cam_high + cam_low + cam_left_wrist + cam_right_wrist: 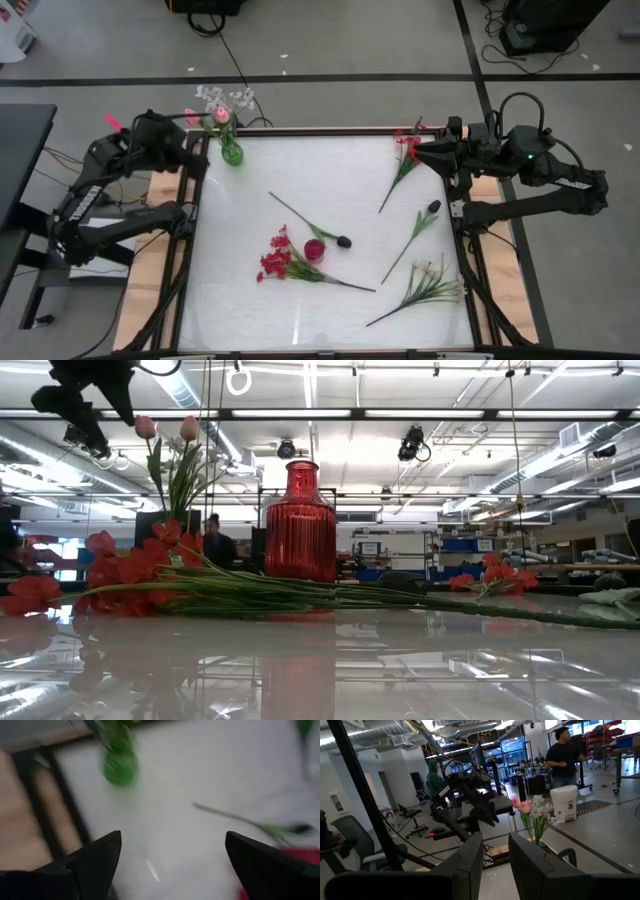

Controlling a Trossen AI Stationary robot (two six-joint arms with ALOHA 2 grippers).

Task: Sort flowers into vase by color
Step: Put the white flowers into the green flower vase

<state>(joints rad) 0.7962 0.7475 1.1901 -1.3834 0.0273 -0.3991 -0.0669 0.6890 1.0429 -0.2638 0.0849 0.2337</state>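
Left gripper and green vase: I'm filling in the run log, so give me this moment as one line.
left gripper: open, empty, beside green vase | vase: pink tulips, white sprays | right gripper: idle at table's right edge

Vases: two. One green vase (231, 153) at the far left corner of the tabletop (330, 180); one red vase (315, 250) near the middle.

Pink tulip buds: two (167, 428), both standing in the green vase.

White blossom sprays: one (225, 98) in the green vase.

Loose flowers lying on the tabletop: five. One red clustered bloom (276, 260) beside the red vase; one dark bud (343, 241) on a long stem, just right of that vase; a second dark bud (433, 207) toward the right; one red flower (408, 146) at the far right; one pale-budded leafy spray (428, 283) at the near right.

Robot arms: two, each with one tool.
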